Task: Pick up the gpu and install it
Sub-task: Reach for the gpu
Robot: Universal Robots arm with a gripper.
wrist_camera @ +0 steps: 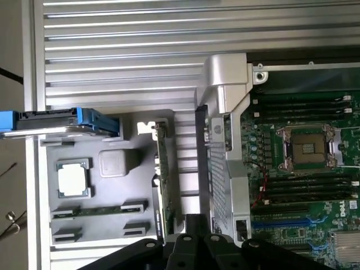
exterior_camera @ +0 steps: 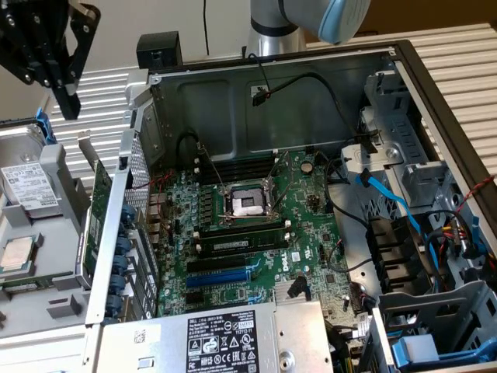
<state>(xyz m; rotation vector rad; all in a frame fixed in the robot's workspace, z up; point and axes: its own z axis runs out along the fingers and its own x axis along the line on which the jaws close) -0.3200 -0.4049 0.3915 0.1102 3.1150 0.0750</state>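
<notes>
I am seeing the arm (exterior_camera: pixel 268 27) standing at twelve o'clock in the exterior view, behind the computer case, and reaching across so its wrist is hanging high at ten o'clock. The black gripper (exterior_camera: pixel 68 102) (wrist_camera: pixel 194 239) is pointing downward there. Its fingers are pressed together, clenched on nothing and touching nothing.

Below it, at eight o'clock in the exterior view, a grey tray (exterior_camera: pixel 39 307) (wrist_camera: pixel 112 191) is lying beside the case. A hard drive (exterior_camera: pixel 27 183) (wrist_camera: pixel 56 121) with blue rails and a square processor (exterior_camera: pixel 17 256) (wrist_camera: pixel 73 180) are resting in it.

The gpu (exterior_camera: pixel 101 210) (wrist_camera: pixel 163 180) is standing on edge at the tray's side nearest the case, at nine o'clock in the exterior view. Its thin green board is showing, just beside the case's perforated rear panel. It is sitting well below the gripper and apart from it. In the wrist view its edge is running to the left of the closed fingertips.

The open computer case (exterior_camera: pixel 311 85) (wrist_camera: pixel 225 84) is lying on its side at the centre, with the green motherboard (exterior_camera: pixel 256 233) (wrist_camera: pixel 304 169) showing inside. A silver power supply (exterior_camera: pixel 225 338) is sitting at six o'clock, and a drive cage (exterior_camera: pixel 435 311) at four o'clock.
</notes>
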